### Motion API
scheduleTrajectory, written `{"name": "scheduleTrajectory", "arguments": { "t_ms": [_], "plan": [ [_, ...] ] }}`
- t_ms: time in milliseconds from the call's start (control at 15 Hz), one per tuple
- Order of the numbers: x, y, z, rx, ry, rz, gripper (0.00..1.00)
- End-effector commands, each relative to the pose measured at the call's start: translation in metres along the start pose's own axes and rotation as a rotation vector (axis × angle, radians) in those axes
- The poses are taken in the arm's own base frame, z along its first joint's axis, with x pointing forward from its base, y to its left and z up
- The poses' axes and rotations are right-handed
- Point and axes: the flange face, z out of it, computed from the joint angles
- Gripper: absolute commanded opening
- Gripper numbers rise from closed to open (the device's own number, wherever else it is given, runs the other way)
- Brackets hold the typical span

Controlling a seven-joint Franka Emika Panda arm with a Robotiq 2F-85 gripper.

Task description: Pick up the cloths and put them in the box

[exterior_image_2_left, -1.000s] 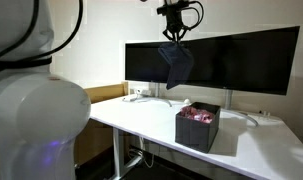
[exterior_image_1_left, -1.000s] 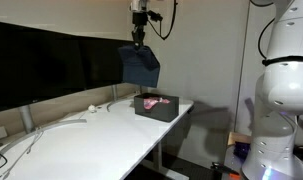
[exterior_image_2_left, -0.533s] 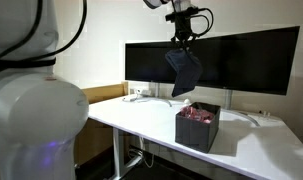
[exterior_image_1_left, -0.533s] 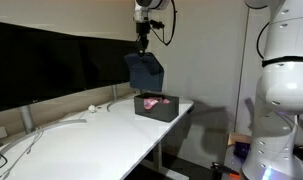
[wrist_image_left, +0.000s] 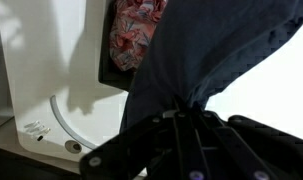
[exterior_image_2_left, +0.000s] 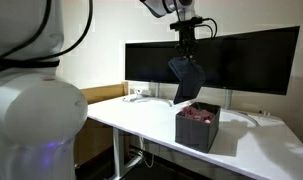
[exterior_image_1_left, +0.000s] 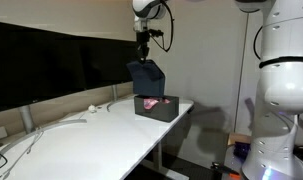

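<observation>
Currently, at upper centre, the gripper (exterior_image_1_left: 142,58) is pinched shut on the dark cloth (exterior_image_1_left: 146,78) hanging over the box (exterior_image_1_left: 156,112), which already holds the floral cloth (exterior_image_1_left: 158,101); the next move is probably to lower and release.

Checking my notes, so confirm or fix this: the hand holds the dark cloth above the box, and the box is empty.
The box is not empty. The box has the pink cloth in it, as the wrist view shows plainly. The rest stands: the hand holds the dark cloth above the box.
</observation>
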Motion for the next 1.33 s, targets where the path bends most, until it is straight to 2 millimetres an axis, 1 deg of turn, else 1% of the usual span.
{"name": "scheduleTrajectory", "arguments": {
  "t_ms": [0,200,333,533,800,933,1067,1267],
  "plan": [
    [0.006,0.012,0.004,-0.005,0.001,0.034,0.04],
    [0.008,0.021,0.01,-0.009,-0.006,0.052,0.04],
    [0.009,0.023,0.015,-0.008,-0.013,0.056,0.04],
    [0.011,0.019,0.023,-0.008,-0.022,0.045,0.04],
    [0.015,0.01,0.026,-0.004,-0.026,0.025,0.05],
    [0.015,0.008,0.031,-0.001,-0.038,0.02,0.05],
    [0.015,0.007,0.038,0.0,-0.052,0.02,0.05],
    [0.014,0.014,0.05,0.0,-0.074,0.036,0.05]
  ]
}}
